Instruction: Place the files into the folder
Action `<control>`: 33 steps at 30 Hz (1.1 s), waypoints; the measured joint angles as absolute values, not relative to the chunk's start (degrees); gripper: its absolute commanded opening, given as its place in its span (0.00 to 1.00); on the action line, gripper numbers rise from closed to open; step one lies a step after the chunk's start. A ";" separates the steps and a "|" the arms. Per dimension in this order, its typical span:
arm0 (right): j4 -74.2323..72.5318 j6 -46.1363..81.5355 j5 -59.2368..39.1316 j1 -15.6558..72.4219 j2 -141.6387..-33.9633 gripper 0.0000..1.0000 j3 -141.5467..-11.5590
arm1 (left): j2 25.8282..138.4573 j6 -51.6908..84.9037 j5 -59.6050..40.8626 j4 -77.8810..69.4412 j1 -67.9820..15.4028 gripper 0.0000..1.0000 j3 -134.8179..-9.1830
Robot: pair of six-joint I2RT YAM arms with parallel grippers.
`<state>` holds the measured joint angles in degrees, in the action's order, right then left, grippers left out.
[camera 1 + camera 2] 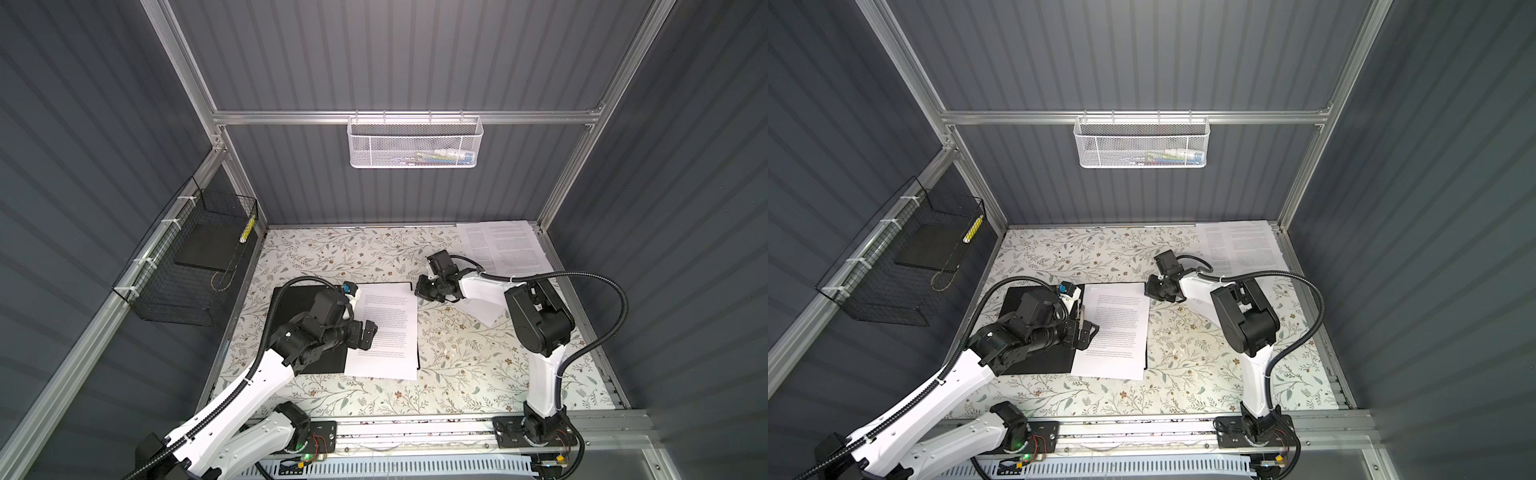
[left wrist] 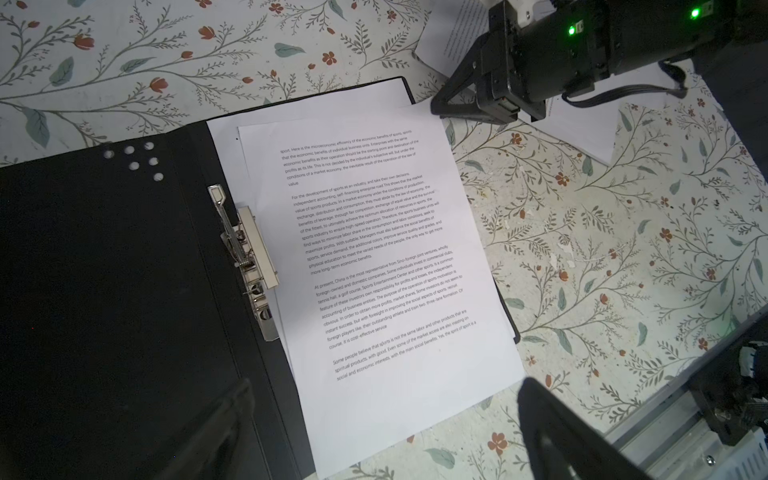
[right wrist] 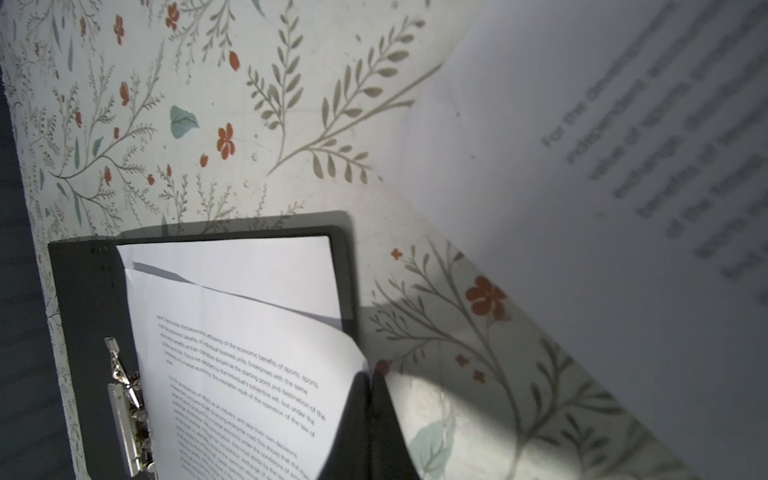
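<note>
While the left tool (image 1: 368, 334) gapes over the folder (image 1: 287, 307), the right tool (image 1: 418, 291) pinches the top sheet (image 1: 390, 332) at one o'clock.

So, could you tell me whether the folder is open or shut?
Open: the folder lies spread flat, its metal clip showing, printed sheets on it.

Booth closed on three sides by dark grey ribbed walls (image 1: 415, 62), framed in aluminium rails (image 1: 291, 117). White mesh basket (image 1: 382, 151) hangs on the back rail; its contents can't be made out. Black wire basket (image 1: 174, 299) tied to the left wall, dark slab (image 1: 203, 249) lying inside. Desk (image 1: 457, 365) covered in pale floral print. Metal track (image 1: 415, 428) along its front edge. Light even, shadows soft.
</note>
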<state>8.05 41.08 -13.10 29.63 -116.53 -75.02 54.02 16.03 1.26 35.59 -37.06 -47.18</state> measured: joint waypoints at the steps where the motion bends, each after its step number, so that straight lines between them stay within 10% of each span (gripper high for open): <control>1: 8.25 40.99 -13.23 29.63 -116.53 0.00 -75.53 | 54.02 16.03 1.23 35.53 -37.06 1.00 -47.18; 33: 10.00 42.76 -14.15 29.85 -120.51 0.00 -83.18 | 54.02 16.01 0.43 34.70 -37.06 1.00 -47.18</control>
